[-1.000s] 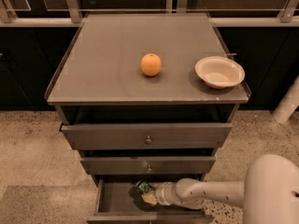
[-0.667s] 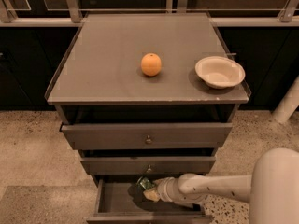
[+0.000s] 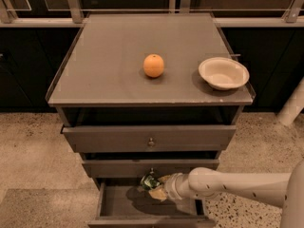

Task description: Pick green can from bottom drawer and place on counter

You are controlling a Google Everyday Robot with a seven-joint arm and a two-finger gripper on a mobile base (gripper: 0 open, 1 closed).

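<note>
Since a second ago, your two-finger gripper [image 3: 156, 189] has risen with the small shiny dark-green metal can [image 3: 149, 181]. Its fingers are clamped on the can, inside the open grey bottom drawer [image 3: 118, 202]. Note the middle drawer front [image 3: 190, 168] directly overhead (its small round knob [image 3: 151, 171] is just above the can). On the flat grey-brown counter [image 3: 104, 56] sit a round orange fruit [image 3: 154, 65] and a pale shallow bowl [image 3: 223, 73], well apart. A speckled stone floor [image 3: 28, 146] lies below.

Pincer [image 3: 158, 187], green can [image 3: 150, 181] in bottom drawer [image 3: 121, 202]; orange [image 3: 154, 65], bowl [image 3: 223, 73] on counter [image 3: 107, 56].

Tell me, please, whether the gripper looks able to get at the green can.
Yes: the gripper is inside the open bottom drawer, already holding the green can.
</note>
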